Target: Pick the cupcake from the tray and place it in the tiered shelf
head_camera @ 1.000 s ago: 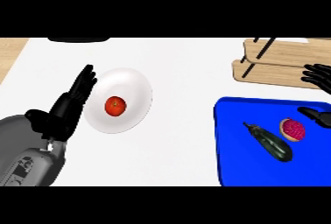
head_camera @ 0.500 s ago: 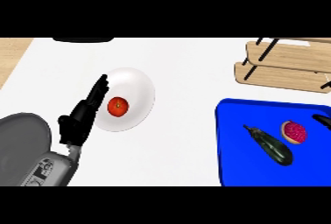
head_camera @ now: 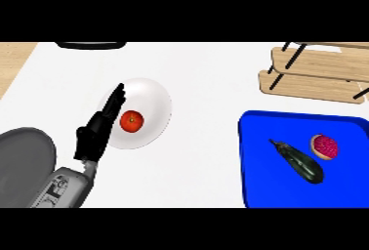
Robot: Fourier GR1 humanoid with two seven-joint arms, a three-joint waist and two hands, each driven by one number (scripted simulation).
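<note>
Left hand (head_camera: 97, 128) is lying edge-on with fingers (head_camera: 115, 97) straight, holding nothing, tips overlapping the plate (head_camera: 155, 97) rim; tomato (head_camera: 132, 121) just right of them. Cupcake (head_camera: 324, 146) is sitting on the tray (head_camera: 259, 161) far right, beside the eggplant (head_camera: 297, 161). Shelf (head_camera: 317, 73) beyond.

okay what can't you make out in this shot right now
- Right hand: shows nowhere in the head view.
- Tiered shelf: cut off by the right edge and the top.
- Left hand: seen edge-on, covering the plate rim's left part.
- Dark thing at the top: mostly cut off, unidentifiable.
</note>
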